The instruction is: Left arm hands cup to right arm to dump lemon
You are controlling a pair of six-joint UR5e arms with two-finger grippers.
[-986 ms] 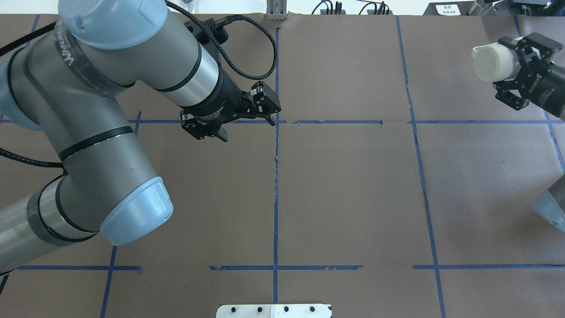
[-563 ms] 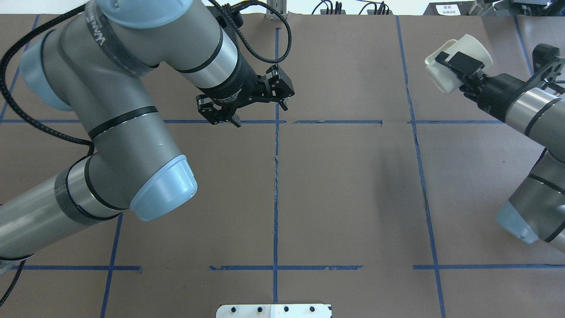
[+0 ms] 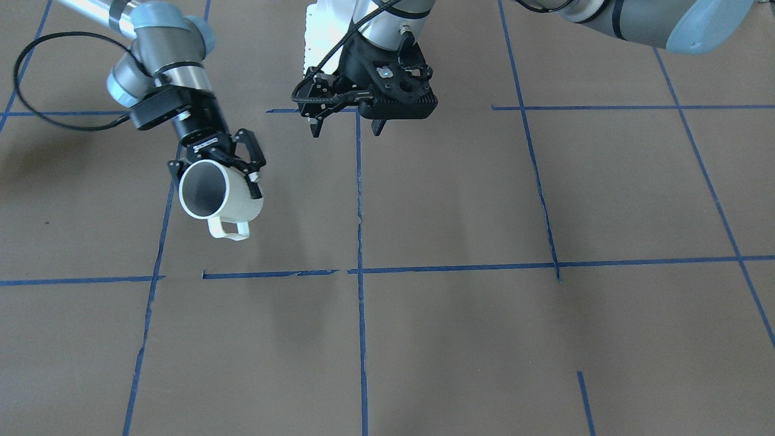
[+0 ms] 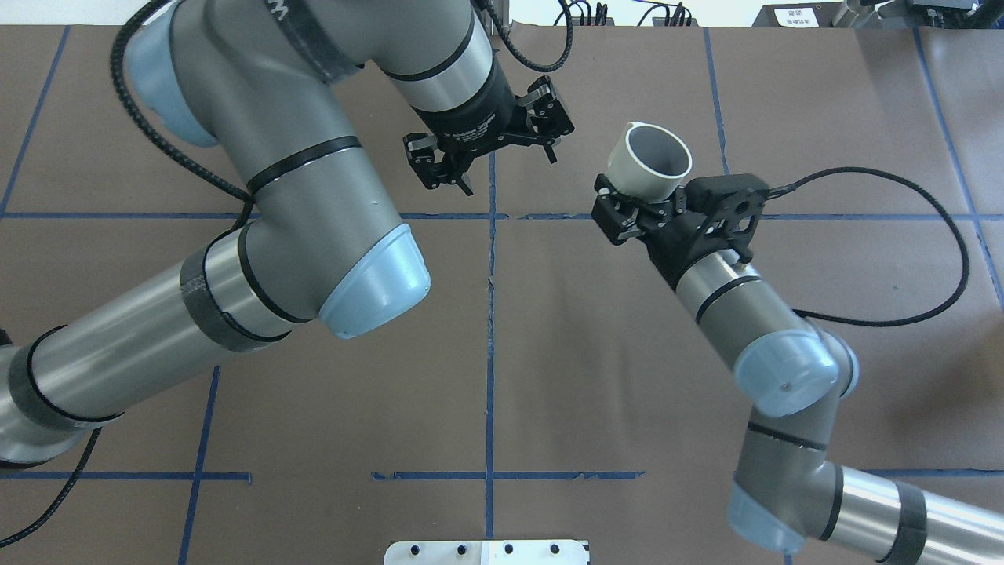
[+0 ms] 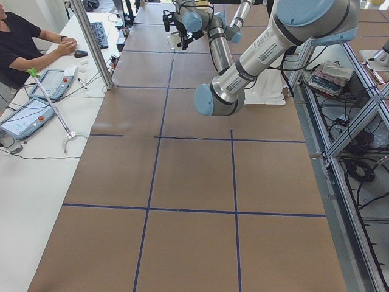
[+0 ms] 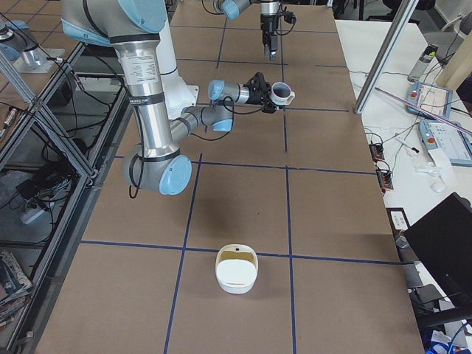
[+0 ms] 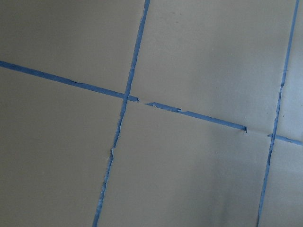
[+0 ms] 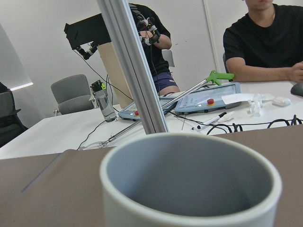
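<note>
1 white ceramic cup (image 4: 657, 153), grey inside, pinched by right gripper (image 4: 643, 198), mouth upward, tilting far; left gripper (image 4: 510, 173) spread, empty, apart on its left.

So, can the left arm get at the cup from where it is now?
Probably yes. The left gripper hangs open and empty beside the cup, with nothing between them. The right gripper is shut on the cup's body, though, leaving mainly the rim free.

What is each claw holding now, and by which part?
The right claw holds the cup by its side wall, not by the handle. The left claw is open and empty.
</note>
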